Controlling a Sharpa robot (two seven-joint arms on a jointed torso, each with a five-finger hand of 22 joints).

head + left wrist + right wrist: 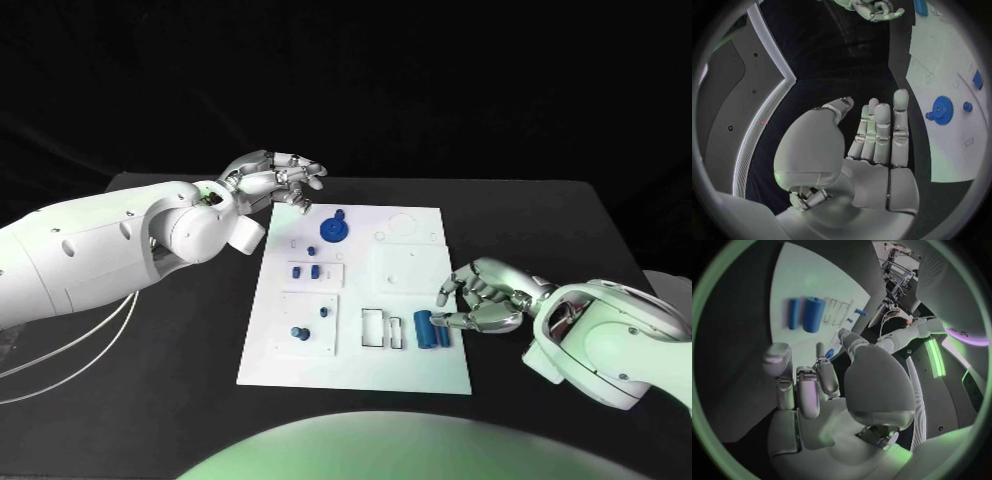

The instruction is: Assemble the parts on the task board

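Head view: the white task board (361,360) lies mid-table (173,420); the left hand (274,178) hovers off its far left corner, fingers loosely spread, holding nothing, likely parked clear of the work; the right hand (483,297) sits at the board's right edge beside 2 blue cylinders (430,329), fingers apart, probably ready to pick one.

Left wrist view: straight fingers (879,130) hold nothing; a blue gear (943,108) sits on the board.

Right wrist view: both cylinders lie ahead of the fingers (807,385), untouched; no legible writing anywhere.
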